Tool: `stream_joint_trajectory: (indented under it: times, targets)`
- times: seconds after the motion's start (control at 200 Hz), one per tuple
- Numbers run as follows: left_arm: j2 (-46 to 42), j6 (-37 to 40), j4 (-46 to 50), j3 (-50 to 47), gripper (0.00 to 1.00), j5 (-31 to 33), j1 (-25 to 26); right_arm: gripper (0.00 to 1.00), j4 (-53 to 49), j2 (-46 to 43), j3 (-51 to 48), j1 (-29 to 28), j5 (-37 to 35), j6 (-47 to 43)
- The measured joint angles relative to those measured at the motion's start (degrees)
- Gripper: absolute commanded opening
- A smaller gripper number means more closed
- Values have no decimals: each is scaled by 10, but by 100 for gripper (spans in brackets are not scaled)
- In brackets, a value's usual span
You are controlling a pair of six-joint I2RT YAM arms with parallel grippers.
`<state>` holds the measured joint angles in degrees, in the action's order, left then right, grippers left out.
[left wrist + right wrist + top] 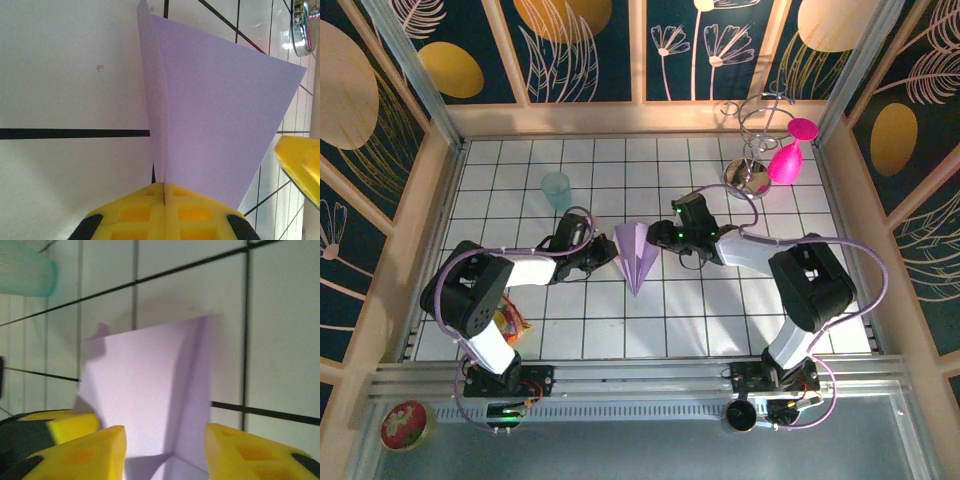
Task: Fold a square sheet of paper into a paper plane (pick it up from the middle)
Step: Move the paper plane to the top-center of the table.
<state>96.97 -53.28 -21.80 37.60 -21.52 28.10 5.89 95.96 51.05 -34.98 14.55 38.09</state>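
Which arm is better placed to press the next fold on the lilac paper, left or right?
Right, likely. The left pincer is shut on the paper plane, pinning it at one side; the right pincer stands open at the opposite side, free to press or regrip.

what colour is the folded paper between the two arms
The folded paper is plain pale lilac, clearest in the left wrist view.

The paper plane (637, 255) lies on the table (620, 330) between left pincer (609, 256) and right pincer (666, 238).
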Motion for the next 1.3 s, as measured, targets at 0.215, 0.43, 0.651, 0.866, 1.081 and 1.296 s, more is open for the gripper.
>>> stream_joint_trajectory:
  times: [0.215,0.43,0.651,0.866,1.081,1.296]
  targets:
    - [0,0,-3,0,0,-6,0,52,-31,-3,12,-59,-35,1]
    - [0,0,-3,0,0,-8,0,48,-45,34,28,-86,-41,11]
    - [-3,0,-5,0,0,-11,0,54,-53,70,46,-95,-41,14]
    - [-4,-2,-7,0,0,-17,0,58,-68,85,61,-105,-42,12]
    - [-4,-4,-6,0,0,-13,-1,60,-80,92,73,-106,-43,10]
    - [-4,-4,-5,0,0,-12,0,64,-61,83,57,-106,-40,1]
